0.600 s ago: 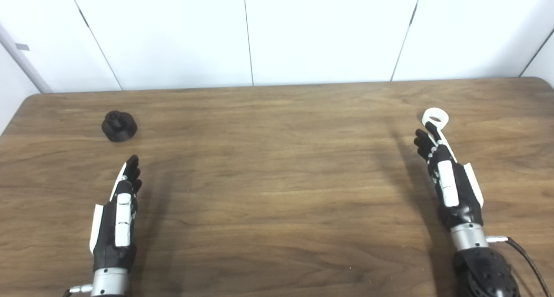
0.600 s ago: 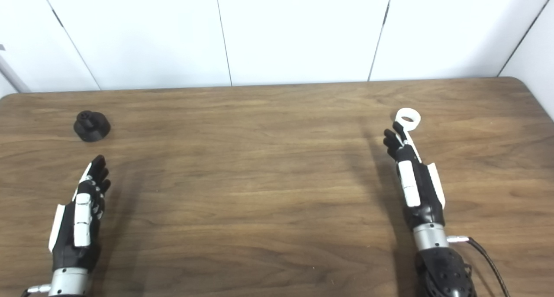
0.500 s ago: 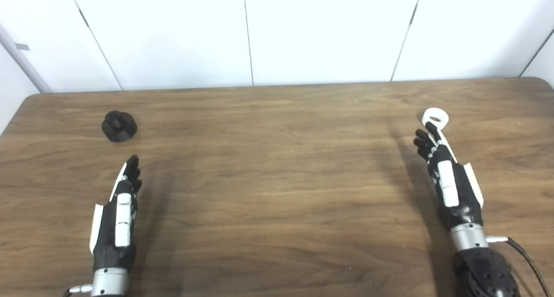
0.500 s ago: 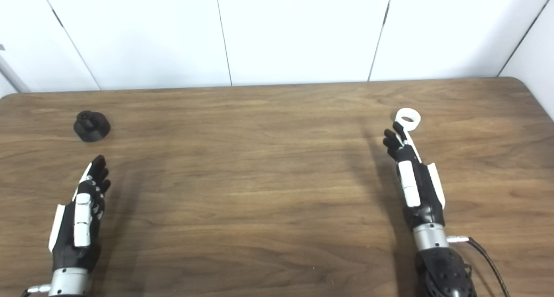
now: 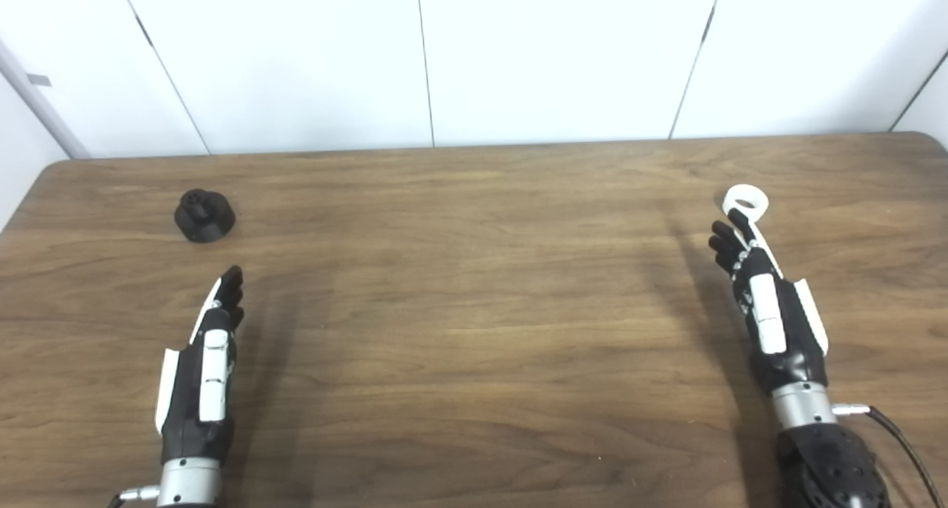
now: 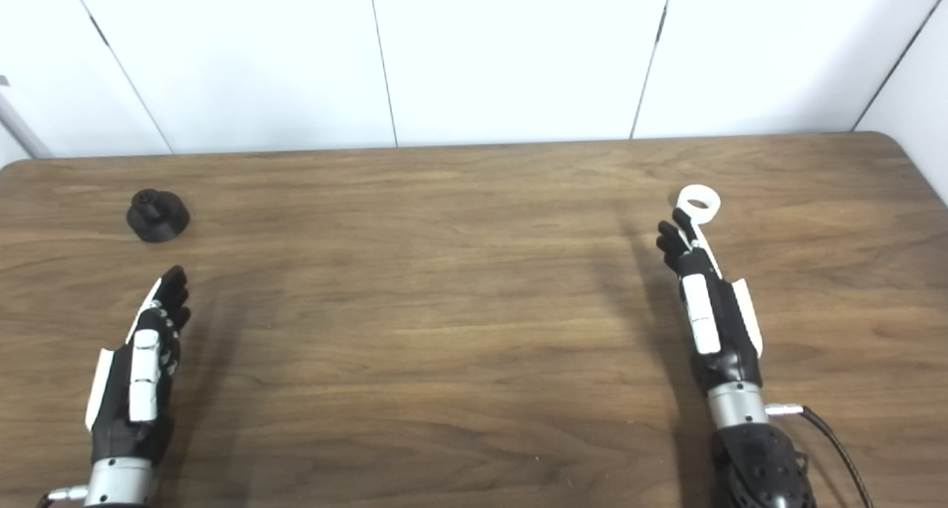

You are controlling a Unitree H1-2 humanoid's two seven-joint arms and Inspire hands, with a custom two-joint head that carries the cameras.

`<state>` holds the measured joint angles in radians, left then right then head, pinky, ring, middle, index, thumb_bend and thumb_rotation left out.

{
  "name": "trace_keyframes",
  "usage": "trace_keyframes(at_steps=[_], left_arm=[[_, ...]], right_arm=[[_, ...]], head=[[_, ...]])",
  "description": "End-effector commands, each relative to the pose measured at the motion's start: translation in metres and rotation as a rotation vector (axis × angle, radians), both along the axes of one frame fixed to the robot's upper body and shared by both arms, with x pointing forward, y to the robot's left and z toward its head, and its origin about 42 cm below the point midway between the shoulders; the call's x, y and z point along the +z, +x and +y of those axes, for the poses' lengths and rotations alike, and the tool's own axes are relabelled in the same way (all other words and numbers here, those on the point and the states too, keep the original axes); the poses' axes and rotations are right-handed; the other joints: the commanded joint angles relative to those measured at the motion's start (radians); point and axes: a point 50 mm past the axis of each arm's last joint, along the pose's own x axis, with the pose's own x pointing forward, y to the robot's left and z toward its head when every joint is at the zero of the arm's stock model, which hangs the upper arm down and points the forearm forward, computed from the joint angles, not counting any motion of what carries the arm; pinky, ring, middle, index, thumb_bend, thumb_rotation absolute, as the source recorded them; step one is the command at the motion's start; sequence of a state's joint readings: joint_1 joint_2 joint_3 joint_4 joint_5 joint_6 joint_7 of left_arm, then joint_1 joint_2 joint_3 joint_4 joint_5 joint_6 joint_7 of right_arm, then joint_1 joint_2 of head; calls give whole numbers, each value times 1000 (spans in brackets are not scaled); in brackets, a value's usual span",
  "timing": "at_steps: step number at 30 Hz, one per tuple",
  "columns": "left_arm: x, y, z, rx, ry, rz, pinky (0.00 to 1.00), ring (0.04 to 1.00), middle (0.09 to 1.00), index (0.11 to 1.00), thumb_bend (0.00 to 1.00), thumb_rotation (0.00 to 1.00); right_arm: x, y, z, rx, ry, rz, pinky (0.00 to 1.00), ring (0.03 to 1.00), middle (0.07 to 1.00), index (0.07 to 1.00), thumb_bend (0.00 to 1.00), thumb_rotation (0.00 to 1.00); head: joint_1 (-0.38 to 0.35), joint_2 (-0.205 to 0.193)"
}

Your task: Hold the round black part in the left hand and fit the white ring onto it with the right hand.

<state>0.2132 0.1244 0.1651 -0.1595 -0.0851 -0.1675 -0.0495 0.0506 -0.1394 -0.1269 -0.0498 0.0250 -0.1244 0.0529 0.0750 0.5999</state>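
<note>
The round black part (image 5: 204, 215) stands on the wooden table (image 5: 474, 308) at the far left, with a small knob on top. My left hand (image 5: 204, 367) hovers a short way nearer than it, fingers stretched out and holding nothing. At the right the white ring (image 5: 746, 199) lies flat on the table. My right hand (image 5: 766, 304) is open too, edge-on, and its fingertips (image 5: 729, 234) overlap the ring's near rim; I cannot tell if they touch it.
White wall panels (image 5: 474, 56) rise just behind the table's far edge. A black cable (image 5: 900, 441) runs from my right wrist at the lower right.
</note>
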Motion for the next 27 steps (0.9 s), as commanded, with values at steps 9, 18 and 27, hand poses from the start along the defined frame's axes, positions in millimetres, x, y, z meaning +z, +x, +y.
trace_keyframes(at_steps=[9, 18, 27], left_arm=[[-24, -7, -19, 13, -5, 54, 1000, 993, 972, 943, 421, 975], [-33, -6, -30, 20, 16, 62, 1000, 988, 968, 933, 450, 937], [-35, -6, -32, 23, 62, 72, 1000, 975, 957, 929, 513, 949]], right_arm=[[-42, -17, -18, -15, 21, 95, 948, 922, 919, 944, 570, 1000], [-50, -17, -28, -13, 41, 112, 993, 949, 937, 961, 600, 1000], [-51, -16, -29, -8, 18, 114, 993, 954, 949, 970, 563, 1000]], head=[[168, -78], [236, -128], [228, -131]])
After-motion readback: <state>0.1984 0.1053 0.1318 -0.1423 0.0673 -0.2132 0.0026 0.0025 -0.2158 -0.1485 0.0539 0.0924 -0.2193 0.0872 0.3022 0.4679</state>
